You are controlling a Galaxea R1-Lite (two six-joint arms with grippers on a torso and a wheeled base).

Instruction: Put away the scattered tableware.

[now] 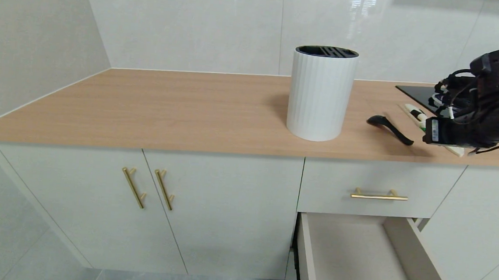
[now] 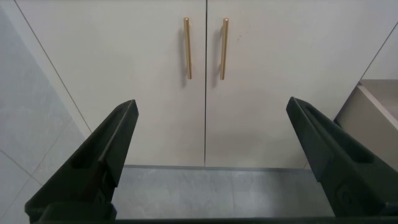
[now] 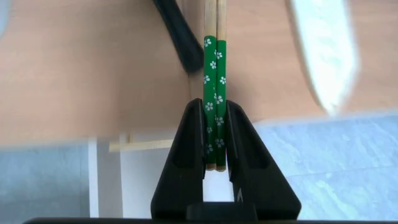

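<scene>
My right gripper [image 3: 211, 134] pinches the chopsticks [image 3: 211, 74] by their green ends at the head view's right edge, long axis in line with my fingers. The white holder [image 1: 321, 94] stands to their left. My left gripper [image 2: 211, 109] is spread.

A pair of wooden chopsticks [image 3: 211, 74], their ends green with small white flowers, lies side by side, clamped between the fingers of the right gripper [image 3: 211, 115] over the counter's front edge, at the right of the head view. Just beside them a black spoon [image 1: 388, 128] lies flat on the wood, its rounded head toward the holder and its handle slanting to the lower right. A pale white utensil [image 3: 323, 50], too blurred to identify, lies on the chopsticks' other side. The white ribbed holder [image 1: 320, 96] with a black slotted top stands upright, right of centre. Below, at the lower right, a drawer [image 1: 416, 266] is pulled open.
</scene>
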